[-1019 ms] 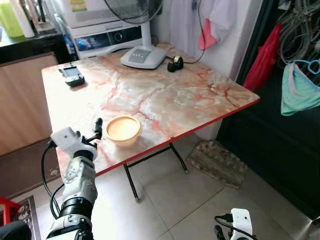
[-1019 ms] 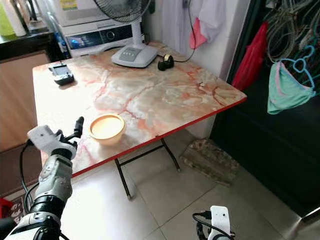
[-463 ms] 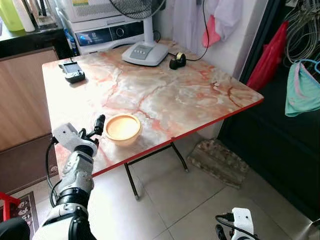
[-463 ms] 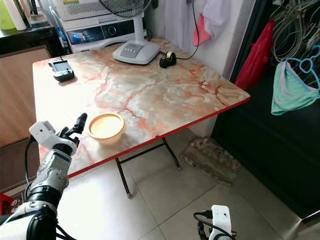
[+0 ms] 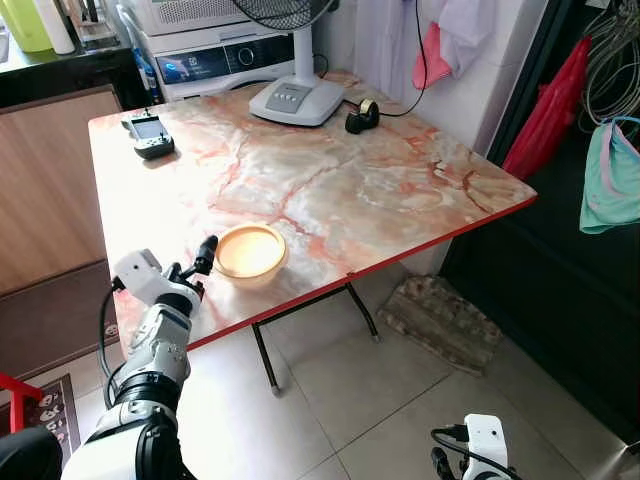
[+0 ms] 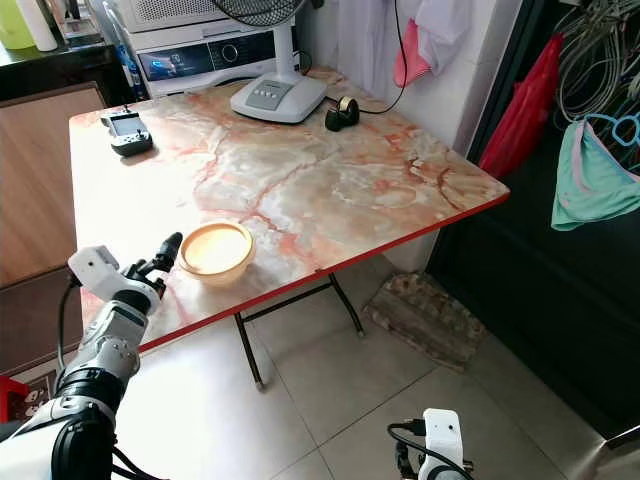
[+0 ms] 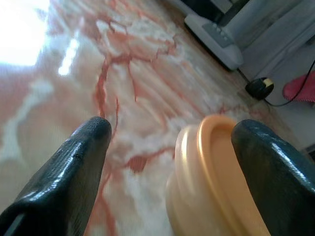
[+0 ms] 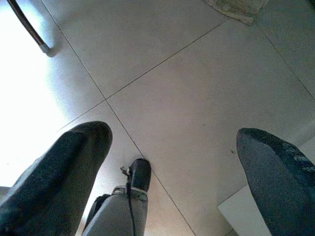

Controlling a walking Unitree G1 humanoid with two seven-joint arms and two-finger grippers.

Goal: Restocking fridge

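An orange plastic bowl (image 5: 249, 251) sits near the front edge of the marble-patterned folding table (image 5: 330, 190). My left gripper (image 5: 200, 262) reaches over the table's front left edge, open, its tips just short of the bowl's left side. In the left wrist view the bowl's rim (image 7: 211, 182) stands between the two black fingers (image 7: 74, 162), nearer one of them. My right arm hangs low over the tiled floor, and in its wrist view the right gripper (image 8: 172, 147) is open with nothing in it.
A fan base (image 5: 292, 100), a tape roll (image 5: 362, 116) and a small handheld device (image 5: 150, 135) lie at the table's far side. A washing machine (image 5: 210, 60) stands behind. Clothes hang at right (image 5: 610, 180). A mat (image 5: 445, 320) lies on the floor under the table's right corner.
The camera has shifted a little. My left gripper has edged forward towards the bowl's left side. The bowl has not moved.
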